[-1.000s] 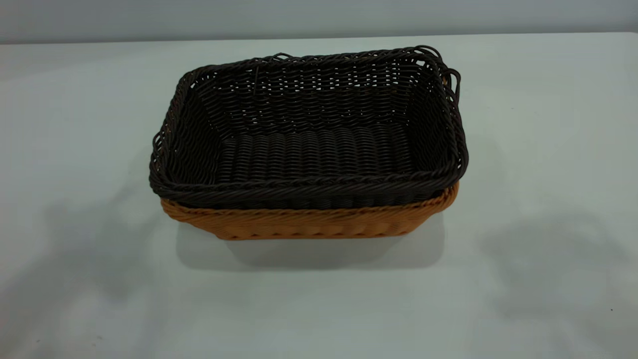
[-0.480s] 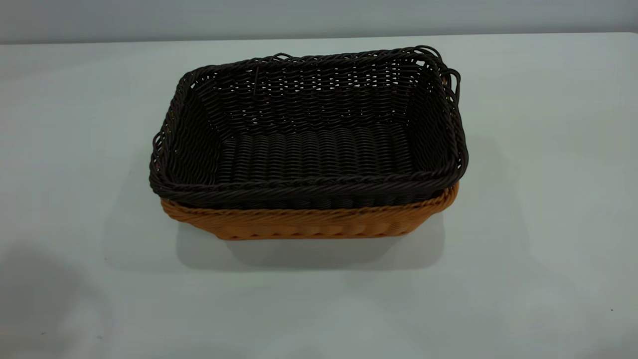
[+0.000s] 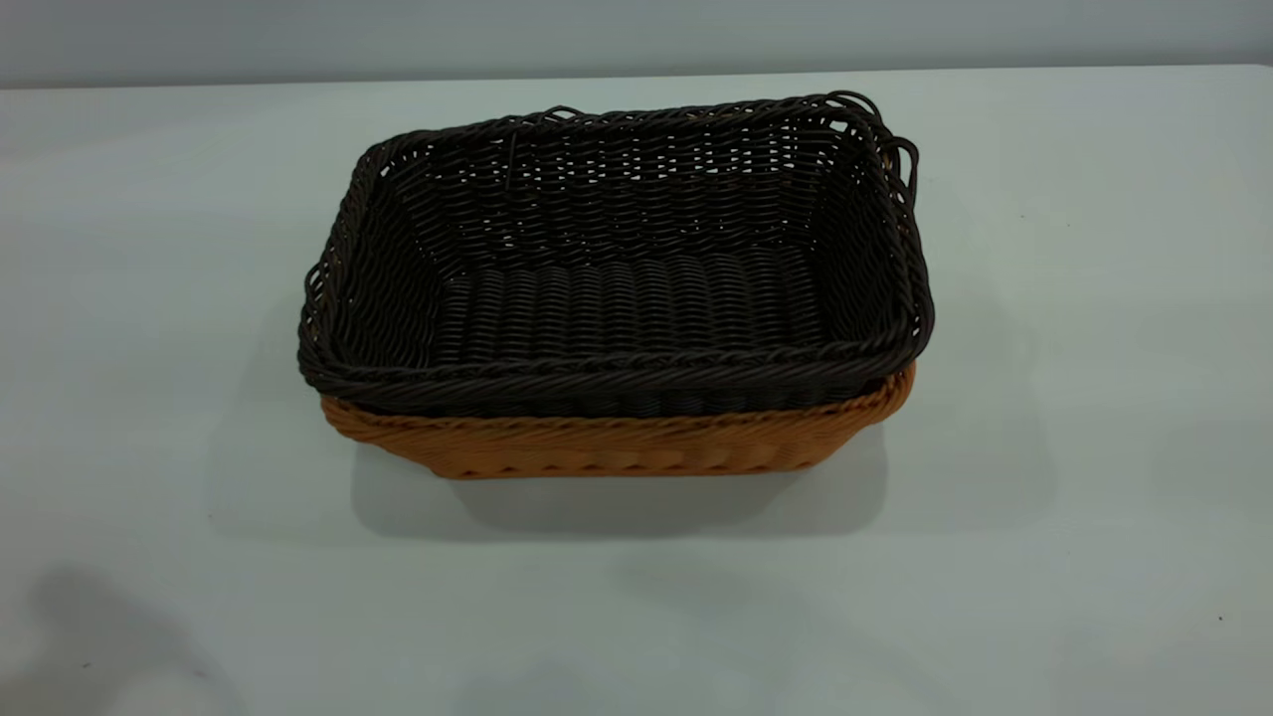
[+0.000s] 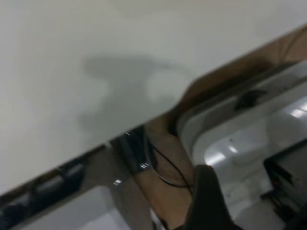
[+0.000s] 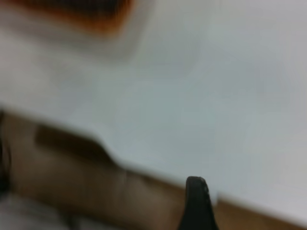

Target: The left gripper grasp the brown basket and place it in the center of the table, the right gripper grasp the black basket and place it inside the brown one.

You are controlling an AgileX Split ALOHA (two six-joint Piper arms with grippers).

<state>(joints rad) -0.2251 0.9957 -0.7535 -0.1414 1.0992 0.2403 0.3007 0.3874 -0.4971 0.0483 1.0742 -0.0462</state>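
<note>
The black basket [image 3: 617,268] sits nested inside the brown basket [image 3: 617,446] at the middle of the table [image 3: 1094,298]. Only the brown basket's near wall and right corner show below the black rim. Neither gripper is in the exterior view. My left gripper [image 4: 206,201] shows as a dark blurred part over the table's edge, away from the baskets. My right gripper [image 5: 196,203] shows as a dark part at the table's edge. A blurred orange corner of the brown basket [image 5: 103,17] lies far off in the right wrist view.
The left wrist view shows the table's brown edge [image 4: 230,76], white frame parts and cables [image 4: 163,167] beyond it. White tabletop surrounds the baskets on all sides.
The arm shadows on the table have drawn back toward the front corners and faded. The baskets have not moved.
</note>
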